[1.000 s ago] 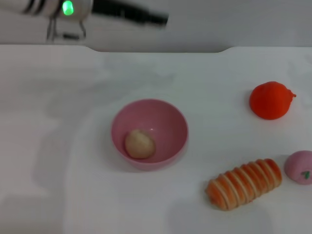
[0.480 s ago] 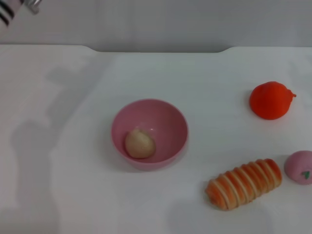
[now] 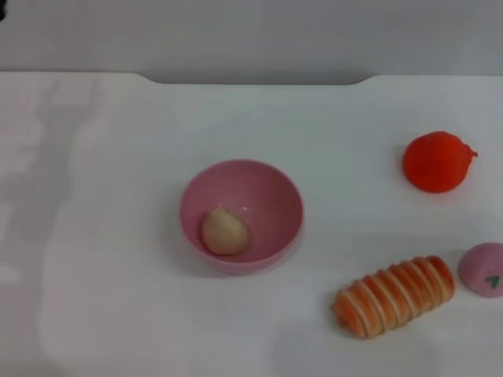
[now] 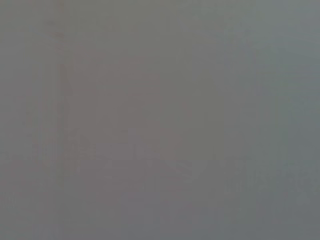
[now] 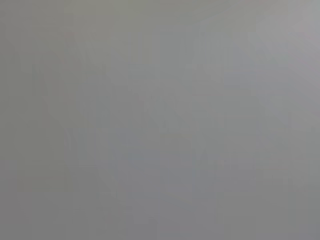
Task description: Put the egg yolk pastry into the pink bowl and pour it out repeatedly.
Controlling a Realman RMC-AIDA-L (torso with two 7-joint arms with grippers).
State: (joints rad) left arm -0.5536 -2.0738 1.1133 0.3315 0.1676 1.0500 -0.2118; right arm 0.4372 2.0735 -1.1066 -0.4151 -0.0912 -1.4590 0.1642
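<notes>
The egg yolk pastry point(image 3: 226, 231) sits inside the pink bowl point(image 3: 271, 192), low on the bowl's floor and toward its left-hand, near wall, touching the pink inner surface; the bowl stands upright on the white table point(image 3: 118, 314), roughly mid-table and a little left of centre; so the putting-in looks done, and the step due is probably the pour.

That pour turns on reaching the bowl's rim, yet the right gripper appears in no view; a faint shadow lies along the table's far left, which hints, as a guess, that the left arm is the nearer one; the bowl is round, so it offers no long axis, and any point of the rim would serve.

To the right, well apart from the bowl, lie an orange-red round fruit point(image 3: 437, 161), a striped bread roll point(image 3: 393, 295) slanting up toward the right, and a pink bun point(image 3: 483, 269) cut off by the frame's right edge.

Both wrist views show only flat grey; the left gripper's fingers are spread, but whether the right gripper's fingers are spread or pressed together cannot be told.
</notes>
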